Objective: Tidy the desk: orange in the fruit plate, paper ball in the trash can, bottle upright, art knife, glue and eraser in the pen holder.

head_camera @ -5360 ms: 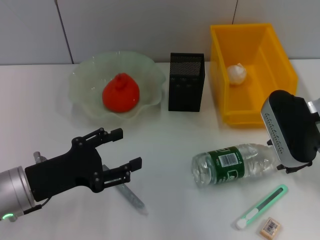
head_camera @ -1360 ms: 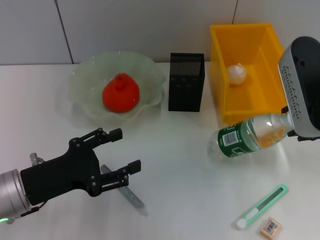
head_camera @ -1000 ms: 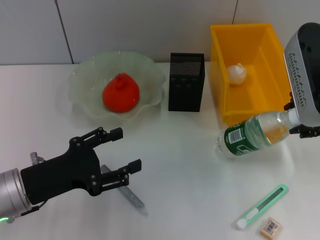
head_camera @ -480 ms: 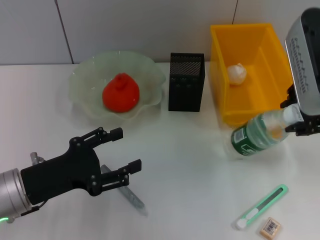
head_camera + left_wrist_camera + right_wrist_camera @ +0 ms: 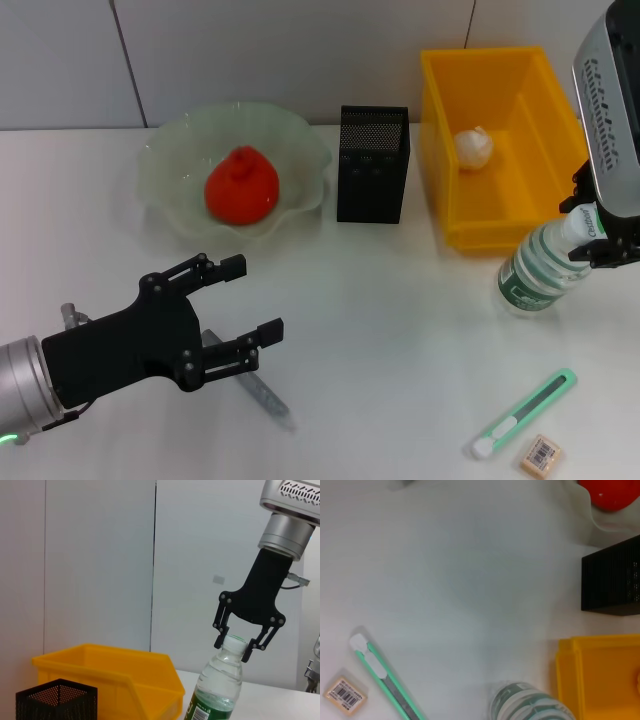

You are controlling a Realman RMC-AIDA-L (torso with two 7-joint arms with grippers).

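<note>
The right pincer (image 5: 590, 236) is clamped on the cap end of the bottle (image 5: 541, 272), which stands near upright, slightly tilted, on the bench (image 5: 380, 330) just in front of the trash can (image 5: 500, 140). Its green label (image 5: 205, 710) carries white print, too small to read. The paper ball (image 5: 474, 146) lies inside the trash can; the orange (image 5: 241, 186) sits in the fruit plate (image 5: 160, 190). The pen holder (image 5: 372, 164) stands between plate and can. The art knife (image 5: 524, 412) and the eraser (image 5: 541, 454), bearing a barcode sticker, lie at the bench's near right. The left pincer (image 5: 238, 312) hovers with fingers apart above a slim grey tool (image 5: 262, 395).
</note>
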